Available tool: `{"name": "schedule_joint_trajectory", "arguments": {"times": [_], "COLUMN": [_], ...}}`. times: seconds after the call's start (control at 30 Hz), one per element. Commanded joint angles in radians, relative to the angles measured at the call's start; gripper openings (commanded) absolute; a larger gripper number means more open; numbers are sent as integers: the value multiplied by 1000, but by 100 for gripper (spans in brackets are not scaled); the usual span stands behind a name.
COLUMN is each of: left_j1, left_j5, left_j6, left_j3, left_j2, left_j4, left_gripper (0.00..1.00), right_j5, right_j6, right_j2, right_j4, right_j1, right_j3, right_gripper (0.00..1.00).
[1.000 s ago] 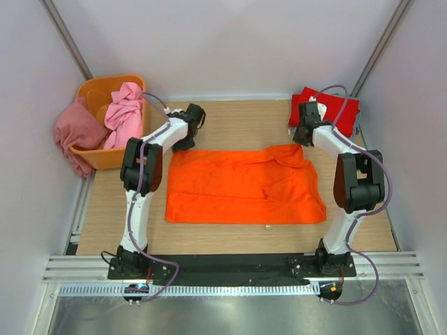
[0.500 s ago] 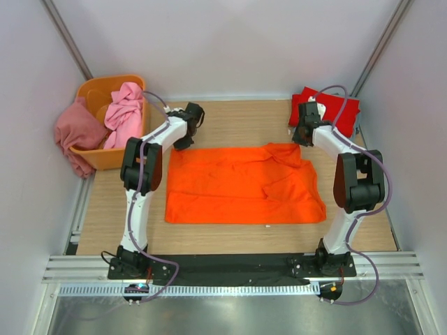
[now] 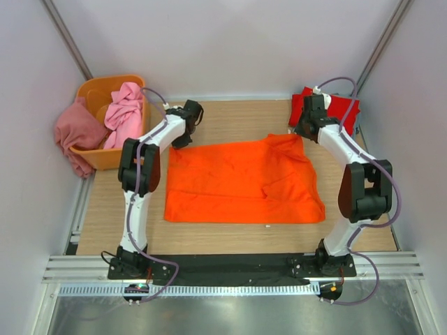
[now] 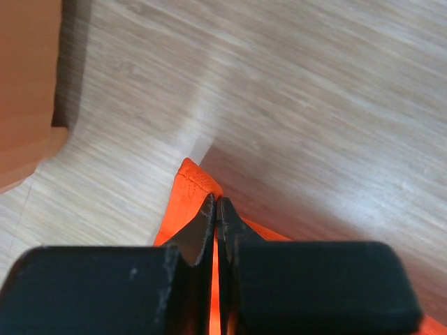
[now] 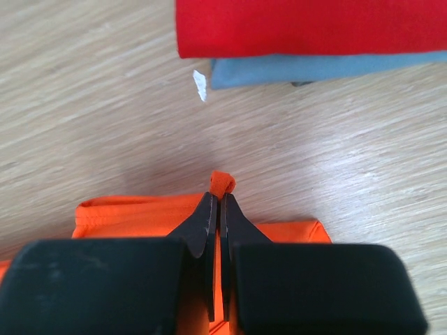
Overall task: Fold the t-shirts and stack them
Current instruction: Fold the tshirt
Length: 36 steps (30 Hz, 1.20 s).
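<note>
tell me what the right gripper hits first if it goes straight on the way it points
Likely the grey-blue shirt, its edge poking out beneath the red shirt, past a bare strip of table; height is unclear.

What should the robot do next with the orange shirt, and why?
Probably lift both far corners together and carry them toward the near hem. The left end effector and right end effector are each shut on a far corner of the orange t-shirt, which lies spread flat, so a fold in half looks ready.
</note>
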<state>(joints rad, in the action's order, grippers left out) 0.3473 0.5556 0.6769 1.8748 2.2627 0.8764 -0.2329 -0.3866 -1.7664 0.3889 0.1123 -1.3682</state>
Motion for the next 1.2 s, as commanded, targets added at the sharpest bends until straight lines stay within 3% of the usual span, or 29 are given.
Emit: {"name": "schedule_joint_trajectory", "arguments": {"times": [0.0, 0.73, 1.17], "left_j1": [-5, 99, 186], "left_j5": [23, 122, 159], "left_j6": [-2, 41, 104], "left_j3": [-37, -385, -477], "left_j2": [-114, -411, -453], "left_j4": [13, 21, 61], "left_gripper": [0, 0, 0], "right_j5": [6, -62, -115], "right_j6": [32, -11, -124], "right_j2": [114, 476, 513], "right_j4": [-62, 18, 83], "right_j1": [1, 1, 1], "right_j3": [7, 368, 500], "right_gripper": [1, 1, 1]}}
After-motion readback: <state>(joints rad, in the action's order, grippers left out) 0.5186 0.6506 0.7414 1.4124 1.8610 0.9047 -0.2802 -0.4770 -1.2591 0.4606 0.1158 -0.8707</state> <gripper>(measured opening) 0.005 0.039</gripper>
